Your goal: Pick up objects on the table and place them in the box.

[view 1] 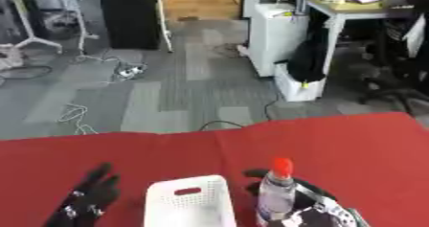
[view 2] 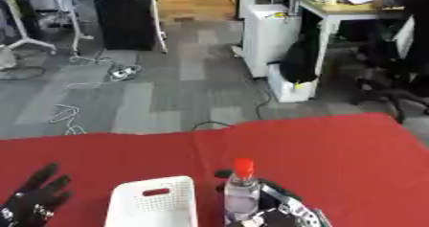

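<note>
We see the clear bottle [view 1: 276, 195] upright, red cap up, our right hand [view 1: 311, 208] open next to it beside the white box [view 1: 189, 207], while our left hand [view 1: 90, 196] rests with fingers spread on the red table [view 1: 352, 144].

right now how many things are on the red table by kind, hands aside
bottle: 1, upright next to the right hand
box: 1, white
total: 2
The left hand rests open beside the box.

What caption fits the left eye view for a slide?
Right hand is open next to a red-capped bottle upright beside the white box; left hand rests open on the red table.
</note>
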